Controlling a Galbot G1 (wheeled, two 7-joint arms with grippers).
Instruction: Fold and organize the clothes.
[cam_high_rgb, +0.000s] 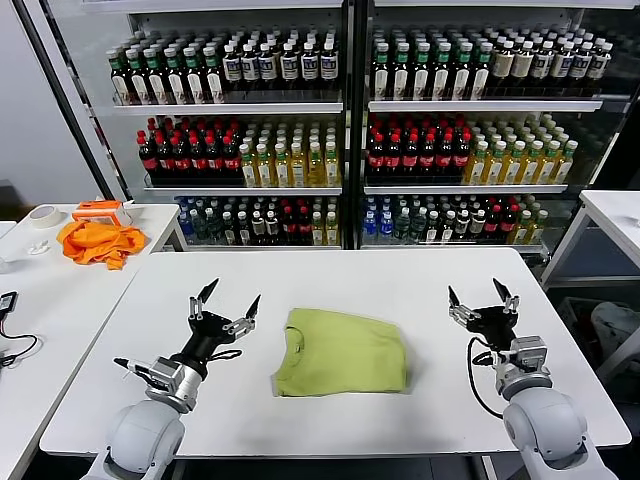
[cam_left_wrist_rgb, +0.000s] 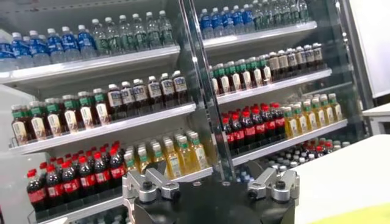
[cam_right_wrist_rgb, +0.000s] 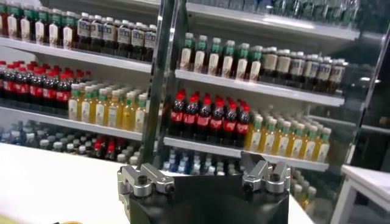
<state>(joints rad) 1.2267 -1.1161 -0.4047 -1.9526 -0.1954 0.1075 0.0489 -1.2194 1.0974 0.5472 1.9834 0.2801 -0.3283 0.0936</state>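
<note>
One garment mattered here: the lime-green T-shirt (cam_high_rgb: 341, 351), which lay folded into a compact rectangle near the middle of the white tabletop (cam_high_rgb: 400, 285), a little toward the near edge, its ribbed neck turned toward the robot's left. It looked thin, soft and light, so it would likely sag and unfold if lifted by a single point; a pinch through all the layers at an edge or corner, or one grip at each end, seemed the safer hold. The fabric would probably slide easily on the smooth surface.

The left gripper (cam_high_rgb: 227, 308) hung above the tabletop off the shirt's left end, apart from it, with its fingers spread wide and nothing between them. The right gripper (cam_high_rgb: 479, 297) stood well apart off the shirt's right end, fingers likewise spread wide and empty. Nothing lay between either gripper and the shirt.

Farther off, on a separate table by the far left corner, sat an orange cloth (cam_high_rgb: 98, 242), a roll of tape (cam_high_rgb: 43, 215) and an orange-and-white box (cam_high_rgb: 102, 209), with a dark device and cable (cam_high_rgb: 7, 303) nearer along that table; none stood in the way. Beyond the far edge rose the drinks coolers (cam_high_rgb: 345, 120), stocked with bottles.
</note>
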